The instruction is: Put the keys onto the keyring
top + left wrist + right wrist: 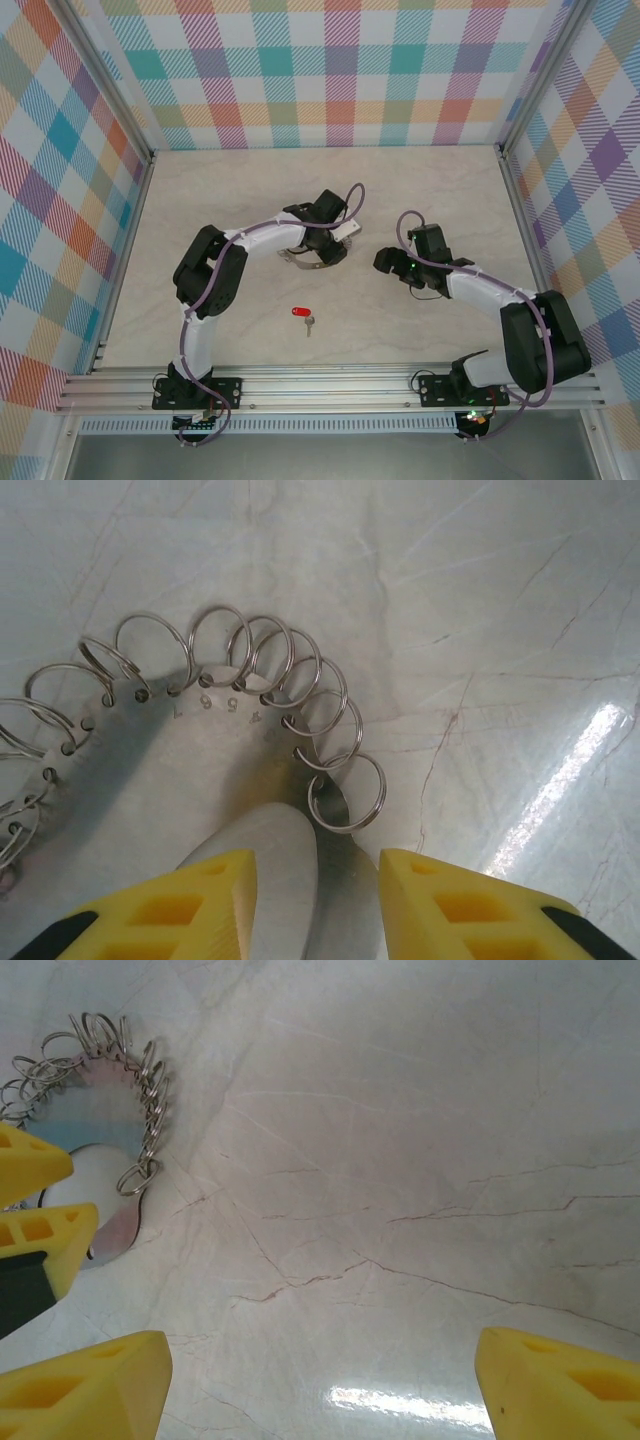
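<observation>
Lying nearest the arm bases, the key (303, 315) rests flat on the table (430, 200), well back from the left gripper (325, 240) and back and to the left of the right gripper (385, 262); neither touches it. Its head is silver, with a red oval tag by it, and its short silver blade points toward the bases.

Farther out, the right gripper stands wide open over bare table, with nothing between its fingers (90, 1380). The ring (310, 260) lies on the table to its left, under the left gripper. That gripper's yellow fingers (200, 905) are parted astride the ring's band. A gap shows beside one finger, so nothing is pinched.

The ring is a flat grey metal band with small holes along its outer edge and a wire loop hanging through each. Small digits are stamped by the holes, too faint to read surely.
</observation>
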`<move>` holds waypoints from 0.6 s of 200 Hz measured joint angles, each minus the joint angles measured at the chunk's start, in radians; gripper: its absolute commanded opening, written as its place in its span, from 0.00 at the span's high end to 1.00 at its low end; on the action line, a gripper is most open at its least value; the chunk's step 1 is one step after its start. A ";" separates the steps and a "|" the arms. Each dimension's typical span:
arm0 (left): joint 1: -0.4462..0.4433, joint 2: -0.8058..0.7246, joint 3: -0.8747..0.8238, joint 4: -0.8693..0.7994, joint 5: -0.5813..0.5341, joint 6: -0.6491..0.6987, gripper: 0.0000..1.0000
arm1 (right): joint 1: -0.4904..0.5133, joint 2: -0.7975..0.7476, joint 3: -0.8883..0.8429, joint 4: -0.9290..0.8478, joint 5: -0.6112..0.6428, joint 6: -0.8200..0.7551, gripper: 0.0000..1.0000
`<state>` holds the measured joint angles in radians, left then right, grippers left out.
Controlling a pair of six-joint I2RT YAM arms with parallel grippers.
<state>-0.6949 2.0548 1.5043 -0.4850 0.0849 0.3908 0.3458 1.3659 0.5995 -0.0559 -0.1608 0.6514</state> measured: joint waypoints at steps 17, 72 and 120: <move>-0.003 0.000 0.000 0.011 0.001 0.000 0.63 | -0.006 0.010 0.000 0.013 -0.007 0.000 0.20; -0.012 0.003 0.000 0.017 0.005 0.000 0.65 | -0.019 0.043 0.000 0.040 -0.021 0.013 0.21; -0.016 0.024 0.000 0.021 0.011 0.000 0.66 | -0.026 0.053 0.000 0.065 -0.041 0.021 0.21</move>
<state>-0.7113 2.0789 1.5047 -0.4644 0.0959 0.3912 0.3199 1.4189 0.5991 0.0090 -0.2016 0.6727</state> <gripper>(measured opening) 0.342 0.792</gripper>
